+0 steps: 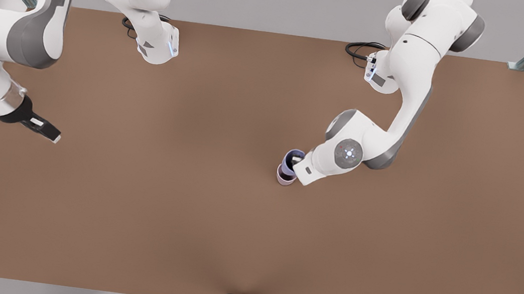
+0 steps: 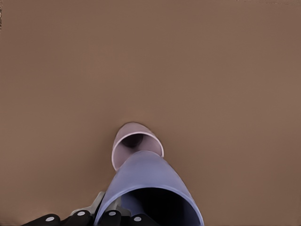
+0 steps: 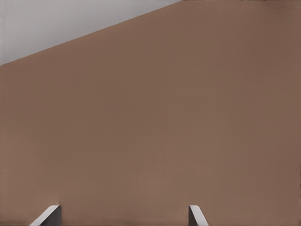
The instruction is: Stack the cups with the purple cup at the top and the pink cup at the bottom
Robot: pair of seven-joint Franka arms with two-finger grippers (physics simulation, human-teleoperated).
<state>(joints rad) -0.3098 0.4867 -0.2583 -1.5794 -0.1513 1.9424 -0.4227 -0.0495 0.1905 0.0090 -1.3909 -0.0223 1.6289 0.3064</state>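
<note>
Purple cup (image 1: pixel 292 162) sits just over the pink cup (image 1: pixel 284 176), a little past the middle of the brown table (image 1: pixel 173 206) toward the front view's right. In the left wrist view the purple cup (image 2: pixel 150 188) is tilted — its long axis leans, narrow base aimed down at the pink cup's (image 2: pixel 136 141) open mouth, its own wide mouth turned back toward the camera. The base overlaps the pink rim, though whether it is already inside or only above it I cannot tell. The pink cup stands upright on the table, mouth up, its long axis vertical.

Gripping the purple cup at its rim is the left tool (image 1: pixel 296 164), the one at the end of the arm reaching in from the front view's right; its dark fingers (image 2: pixel 110 217) are clamped on the cup wall near the mouth.

Well apart from the cups, near the table's edge on the front view's left, the right tool (image 1: pixel 49 130) hangs over bare table — that arm waits. Its two pale fingertips (image 3: pixel 49 215) stand wide apart with nothing between them, so it is spread and carrying nothing.
</note>
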